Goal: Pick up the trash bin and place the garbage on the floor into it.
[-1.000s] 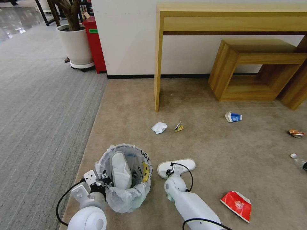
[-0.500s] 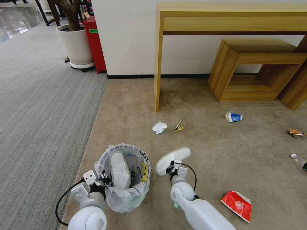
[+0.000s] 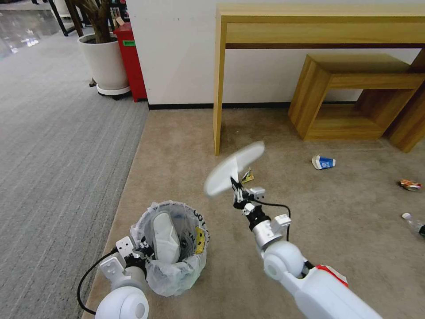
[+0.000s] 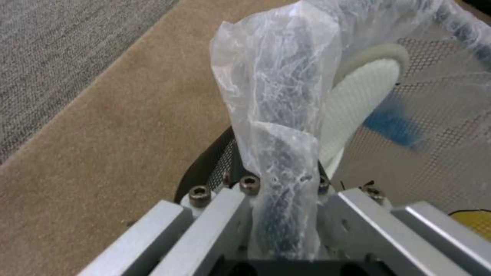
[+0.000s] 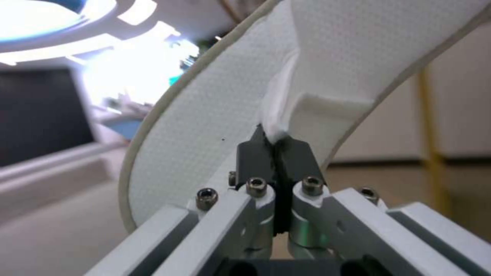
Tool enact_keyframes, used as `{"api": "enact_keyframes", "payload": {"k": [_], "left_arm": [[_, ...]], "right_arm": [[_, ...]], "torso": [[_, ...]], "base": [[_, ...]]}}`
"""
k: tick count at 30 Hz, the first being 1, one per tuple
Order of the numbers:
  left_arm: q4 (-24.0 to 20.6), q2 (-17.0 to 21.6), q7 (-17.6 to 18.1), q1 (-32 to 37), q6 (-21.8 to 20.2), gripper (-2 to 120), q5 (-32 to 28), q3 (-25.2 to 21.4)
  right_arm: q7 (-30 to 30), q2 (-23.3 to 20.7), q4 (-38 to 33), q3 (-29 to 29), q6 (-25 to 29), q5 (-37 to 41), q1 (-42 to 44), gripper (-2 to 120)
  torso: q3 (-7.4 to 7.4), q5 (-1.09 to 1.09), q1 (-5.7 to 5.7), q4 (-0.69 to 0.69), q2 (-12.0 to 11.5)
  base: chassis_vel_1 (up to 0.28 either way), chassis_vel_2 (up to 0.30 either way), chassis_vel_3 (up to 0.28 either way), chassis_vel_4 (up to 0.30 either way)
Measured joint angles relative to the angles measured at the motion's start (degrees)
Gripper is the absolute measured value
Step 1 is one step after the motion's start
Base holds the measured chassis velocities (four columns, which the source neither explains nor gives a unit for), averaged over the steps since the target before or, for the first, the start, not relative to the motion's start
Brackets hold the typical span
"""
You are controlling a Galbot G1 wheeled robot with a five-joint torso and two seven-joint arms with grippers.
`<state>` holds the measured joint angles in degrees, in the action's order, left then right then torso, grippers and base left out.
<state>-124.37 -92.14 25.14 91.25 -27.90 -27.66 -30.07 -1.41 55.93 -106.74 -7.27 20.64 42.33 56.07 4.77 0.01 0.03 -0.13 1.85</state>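
The trash bin (image 3: 173, 266), lined with a crinkly clear bag, stands on the beige floor (image 3: 310, 212) at the near left. A white slipper (image 3: 164, 235) lies inside it. My left gripper (image 3: 144, 248) is shut on its rim; up close the bag (image 4: 281, 115) runs between the fingers of my left gripper (image 4: 284, 184). My right gripper (image 3: 237, 188) is shut on a second white slipper (image 3: 234, 168), held in the air right of the bin. Its pads pinch the strap of that slipper (image 5: 205, 134) in the right gripper (image 5: 276, 142).
More garbage lies on the carpet: a yellow wrapper (image 3: 249, 176), a blue-white cup (image 3: 323, 162), a crushed can (image 3: 409, 184), a bottle (image 3: 414, 223), a red bag (image 3: 332, 270) behind my right arm. A wooden desk (image 3: 219, 88) and stool (image 3: 354, 97) stand ahead, grey carpet (image 3: 53, 155) lies left.
My right arm has lifted the second slipper off the carpet, up and forward. The left gripper and the bin have stayed put.
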Motion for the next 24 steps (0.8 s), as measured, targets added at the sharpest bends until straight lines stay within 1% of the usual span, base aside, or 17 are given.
{"api": "enact_keyframes", "payload": {"k": [1, 3, 4, 5, 8, 9, 11, 12, 14, 15, 17, 24], "left_arm": [[-0.1, 0.0, 0.0, 0.0, 0.0, 1, 0.1, 0.0], [-0.1, 0.0, 0.0, 0.0, 0.0, 1, 0.1, 0.0], [-0.4, 0.0, 0.0, -0.1, -0.2, 1, 0.1, 0.1], [-0.4, 0.0, 0.0, -0.1, -0.2, 1, 0.1, 0.1], [-1.0, 0.0, 0.0, -0.5, -0.4, 1, 0.1, 0.1], [-1.0, 0.0, 0.0, -0.5, -0.4, 1, 0.1, 0.1], [-1.6, 0.0, 0.0, -0.8, -0.6, 1, 0.0, 0.2], [-1.6, 0.0, 0.0, -0.8, -0.6, 1, 0.0, 0.2], [-1.8, 0.0, 0.0, -1.0, -0.6, 1, -0.1, 0.4], [-1.8, 0.0, 0.0, -1.0, -0.6, 1, -0.1, 0.4], [-2.1, 0.0, 0.0, -1.2, -0.6, 1, -0.2, 0.5], [-2.8, 0.0, 0.0, -1.3, -0.5, 1, -0.5, 0.4]], "right_arm": [[-2.5, -0.8, -0.6, -0.8, 1.0, 1.6, -0.6, 0], [-2.9, -0.9, -0.7, -0.9, 1.1, 1.9, -0.6, 0], [-6.3, -2.4, -1.4, -2.5, 1.9, 4.0, -1.7, 0], [-6.3, -2.4, -1.4, -2.5, 1.9, 4.0, -1.7, 0], [-9.2, -5.8, -2.4, -6.1, 1.9, 5.1, -3.6, 0], [-9.2, -5.8, -2.4, -6.1, 1.9, 5.1, -3.6, 0], [-9.6, -7.9, -2.3, -8.6, 1.3, 4.6, -5.4, 0], [-9.6, -7.9, -2.3, -8.6, 1.3, 4.6, -5.4, 0], [-9.4, -9.8, -1.7, -11.2, 0.8, 3.5, -7.7, 0], [-9.4, -9.8, -1.7, -11.2, 0.8, 3.5, -7.7, 0], [-8.5, -11.3, -1.0, -13.5, 0.0, 1.7, -10.2, 0], [-6.0, -12.1, -0.3, -16.2, -2.2, -2.5, -14.0, 0]], "torso": [[0.00, 0.00, 0.00, 0.00, 0.0], [0.00, 0.00, 0.00, 0.00, 0.0], [0.00, -0.01, 0.00, 0.00, 0.0], [0.00, -0.01, 0.00, 0.00, 0.0], [0.00, 0.00, 0.00, 0.00, 0.0], [0.00, 0.00, 0.00, 0.00, 0.0], [0.00, 0.00, 0.00, 0.00, 0.0], [0.00, 0.00, 0.00, 0.00, 0.0], [0.00, 0.00, 0.00, 0.00, 0.0], [0.00, 0.00, 0.00, 0.00, 0.0], [0.00, -0.01, 0.00, 0.00, 0.0], [0.00, 0.00, 0.00, 0.00, 0.0]], "base": [[0.000, 0.000, 0.000, 0.000], [0.000, 0.000, 0.000, 0.000], [0.000, 0.000, 0.000, 0.000], [0.000, 0.000, 0.000, 0.000], [0.000, 0.000, 0.000, 0.000], [0.000, 0.000, 0.000, 0.000], [0.000, 0.000, 0.000, 0.000], [0.000, 0.000, 0.000, 0.000], [0.000, 0.000, 0.000, 0.000], [0.000, 0.000, 0.000, 0.000], [0.000, 0.000, 0.000, 0.000], [0.000, 0.000, 0.000, 0.000]]}}
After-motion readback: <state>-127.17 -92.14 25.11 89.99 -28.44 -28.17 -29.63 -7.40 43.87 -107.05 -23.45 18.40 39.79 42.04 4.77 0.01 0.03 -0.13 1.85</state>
